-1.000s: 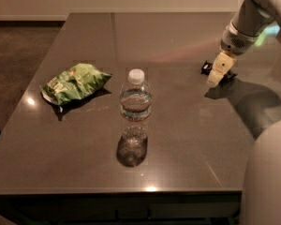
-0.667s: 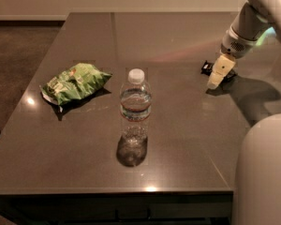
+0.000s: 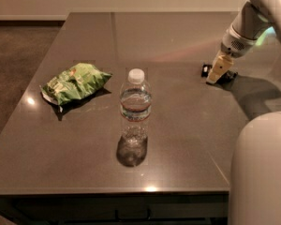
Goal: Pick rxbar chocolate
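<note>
The rxbar chocolate (image 3: 205,70) is a small black bar lying on the dark table (image 3: 178,125) at the right. Both its ends show; the middle is hidden behind my gripper. My gripper (image 3: 217,71), with cream-coloured tips, points down onto the table right at the bar. Its white arm reaches in from the upper right corner.
A clear water bottle (image 3: 135,108) with a white cap stands upright in the middle of the table. A green chip bag (image 3: 74,83) lies at the left. My white robot body (image 3: 262,172) fills the lower right corner. The table's front edge runs along the bottom.
The gripper stays at the bar, almost unmoved. My white body in the foreground has spread a little to the left in view.
</note>
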Robot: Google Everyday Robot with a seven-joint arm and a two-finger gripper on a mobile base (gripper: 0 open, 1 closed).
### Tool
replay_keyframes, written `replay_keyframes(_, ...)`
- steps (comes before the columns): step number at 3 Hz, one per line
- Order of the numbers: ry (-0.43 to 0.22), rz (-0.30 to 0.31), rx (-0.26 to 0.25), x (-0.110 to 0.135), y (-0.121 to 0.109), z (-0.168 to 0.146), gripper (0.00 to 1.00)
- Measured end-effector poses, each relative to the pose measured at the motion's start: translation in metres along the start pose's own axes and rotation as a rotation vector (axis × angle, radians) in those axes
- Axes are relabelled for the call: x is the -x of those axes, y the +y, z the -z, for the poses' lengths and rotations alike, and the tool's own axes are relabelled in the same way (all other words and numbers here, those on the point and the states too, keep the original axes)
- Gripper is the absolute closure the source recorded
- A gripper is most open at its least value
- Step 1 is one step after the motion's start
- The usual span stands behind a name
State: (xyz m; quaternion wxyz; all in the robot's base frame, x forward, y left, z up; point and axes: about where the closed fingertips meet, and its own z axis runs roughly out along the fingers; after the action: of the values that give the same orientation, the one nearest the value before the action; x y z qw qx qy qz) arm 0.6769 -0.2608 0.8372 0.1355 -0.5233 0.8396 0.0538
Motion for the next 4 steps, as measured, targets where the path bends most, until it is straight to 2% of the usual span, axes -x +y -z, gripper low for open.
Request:
replay_keyframes(1,-0.036,0.019,0.008,0.009,0.005,0.009,0.78)
replay_keyframes(2,-0.1,0.027,0.031,0.021,0.021,0.023,0.99)
replay_keyframes(4,-0.234,0.108,0.05,0.054,0.063,0.066,1.0)
